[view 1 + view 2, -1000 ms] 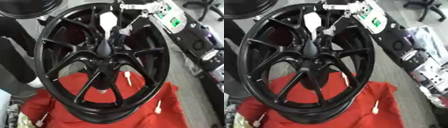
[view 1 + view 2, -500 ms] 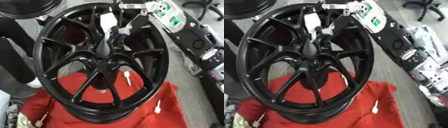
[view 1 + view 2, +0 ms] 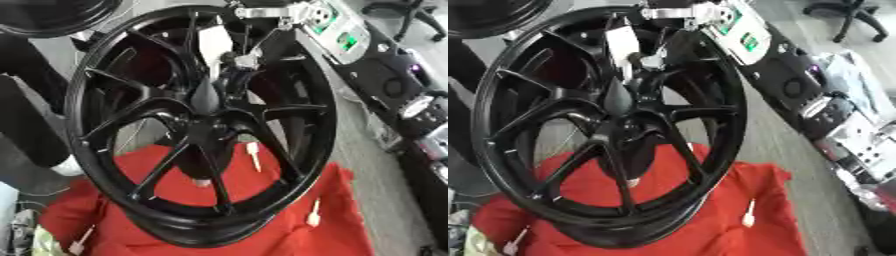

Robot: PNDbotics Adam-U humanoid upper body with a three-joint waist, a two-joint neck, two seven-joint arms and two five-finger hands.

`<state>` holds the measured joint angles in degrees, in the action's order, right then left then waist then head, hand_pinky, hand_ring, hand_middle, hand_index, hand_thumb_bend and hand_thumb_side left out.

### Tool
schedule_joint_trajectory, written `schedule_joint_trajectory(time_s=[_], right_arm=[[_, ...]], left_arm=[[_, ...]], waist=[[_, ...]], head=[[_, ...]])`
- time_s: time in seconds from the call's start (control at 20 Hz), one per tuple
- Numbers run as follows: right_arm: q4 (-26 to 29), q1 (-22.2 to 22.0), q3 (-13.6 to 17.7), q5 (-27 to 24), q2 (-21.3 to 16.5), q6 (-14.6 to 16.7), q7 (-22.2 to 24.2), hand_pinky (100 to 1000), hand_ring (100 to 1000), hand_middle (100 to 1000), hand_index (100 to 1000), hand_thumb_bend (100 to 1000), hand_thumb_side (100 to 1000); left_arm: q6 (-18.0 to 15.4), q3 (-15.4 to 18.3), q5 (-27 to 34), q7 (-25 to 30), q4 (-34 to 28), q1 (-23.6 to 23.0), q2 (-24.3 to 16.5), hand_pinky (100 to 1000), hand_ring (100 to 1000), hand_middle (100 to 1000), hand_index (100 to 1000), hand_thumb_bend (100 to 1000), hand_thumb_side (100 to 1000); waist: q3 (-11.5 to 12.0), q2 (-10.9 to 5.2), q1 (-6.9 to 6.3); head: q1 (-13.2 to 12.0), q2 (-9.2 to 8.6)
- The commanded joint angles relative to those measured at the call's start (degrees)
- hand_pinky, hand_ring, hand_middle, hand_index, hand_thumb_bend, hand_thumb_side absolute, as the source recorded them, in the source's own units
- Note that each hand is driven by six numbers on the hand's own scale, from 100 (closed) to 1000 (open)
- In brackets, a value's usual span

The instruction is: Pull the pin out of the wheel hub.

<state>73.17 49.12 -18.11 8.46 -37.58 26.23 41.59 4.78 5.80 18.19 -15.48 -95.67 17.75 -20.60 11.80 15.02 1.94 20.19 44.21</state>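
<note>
A black wheel hub (image 3: pixel 201 125) fills frame centre above a red cloth (image 3: pixel 289 235). A dark hand (image 3: pixel 229 82) is seen upper centre; finger state cannot be told.

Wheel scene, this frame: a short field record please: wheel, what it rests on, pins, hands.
wheel: black spoked wheel, lying flat, face up
support: red cloth under the wheel
hub: dark centre; whether a pin sits in it cannot be told
pins: white pins lie on the cloth, one seen between the spokes, one right of the rim, one at lower left
hand: dark arm reaches down to the hub from above; fingers unclear
</note>
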Motion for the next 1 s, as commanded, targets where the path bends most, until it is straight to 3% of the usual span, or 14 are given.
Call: schedule_joint_trajectory(time_s=[0.05, 0.25, 1.0], right_arm=[[0.07, 0.70, 0.13, 0.80, -1.57, 10.35, 10.38, 914, 743, 409, 643, 100, 389], [0.39, 0.76, 0.70, 0.78, -1.63, 9.49, 10.38, 901, 717, 375, 603, 100, 327], [1.67, 0.78, 1.22, -2.26, -2.34, 3.52, 10.38, 883, 624, 275, 486, 100, 333]], left_arm=[[-0.04, 0.47, -0.24, -0.22, -0.82, 0.62, -1.03, 715, 706, 614, 671, 100, 760], [0.06, 0.50, -0.25, -0.26, -0.83, 0.58, -1.04, 716, 706, 614, 671, 100, 761], [0.42, 0.50, -0.32, -0.32, -0.83, 0.62, -1.05, 717, 704, 613, 671, 100, 764]], waist=[[0.11, -0.73, -0.16], [0.07, -0.71, -0.08], [0.10, -0.81, 0.38]], head=[[0.48, -0.09], [0.45, -0.09], [0.09, -0.09]])
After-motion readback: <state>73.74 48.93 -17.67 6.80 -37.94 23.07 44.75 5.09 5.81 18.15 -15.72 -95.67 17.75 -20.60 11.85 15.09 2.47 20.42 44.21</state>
